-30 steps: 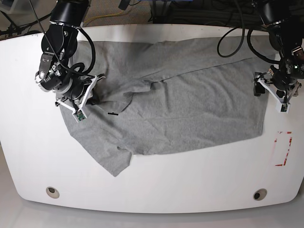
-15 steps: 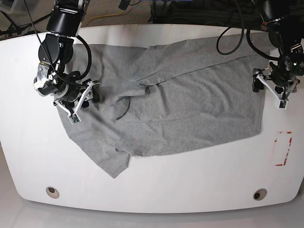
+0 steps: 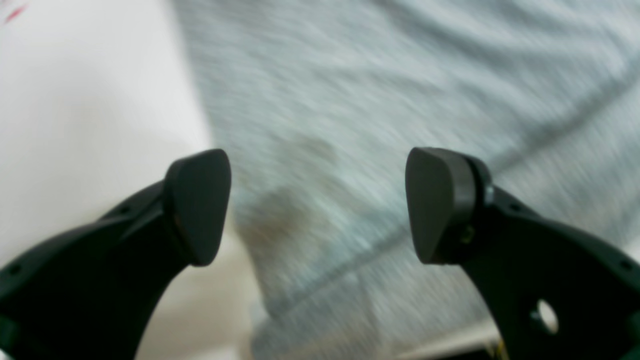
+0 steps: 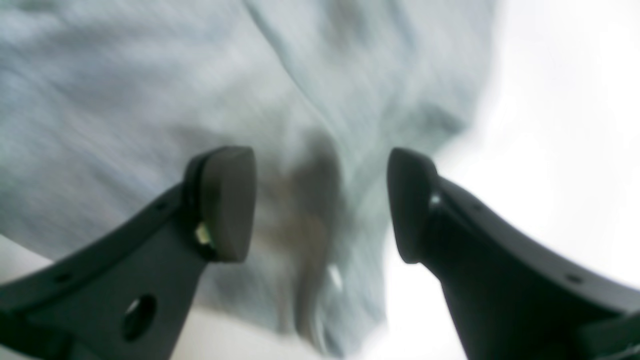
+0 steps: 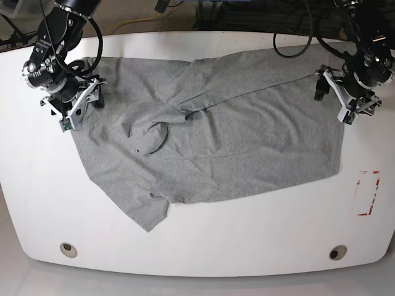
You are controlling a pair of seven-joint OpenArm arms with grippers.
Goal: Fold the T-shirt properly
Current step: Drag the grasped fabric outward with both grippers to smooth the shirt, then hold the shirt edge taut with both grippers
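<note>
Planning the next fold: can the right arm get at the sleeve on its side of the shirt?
Probably yes. The right end effector hangs open over the shirt edge, nothing between it and the cloth.

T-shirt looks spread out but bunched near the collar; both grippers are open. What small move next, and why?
Probably lower the right gripper onto the near shoulder edge of the T-shirt and pinch it. Both it and the left gripper are open and hold nothing, hovering over opposite ends, while a puckered ridge by the collar needs pulling flat before any fold.
</note>
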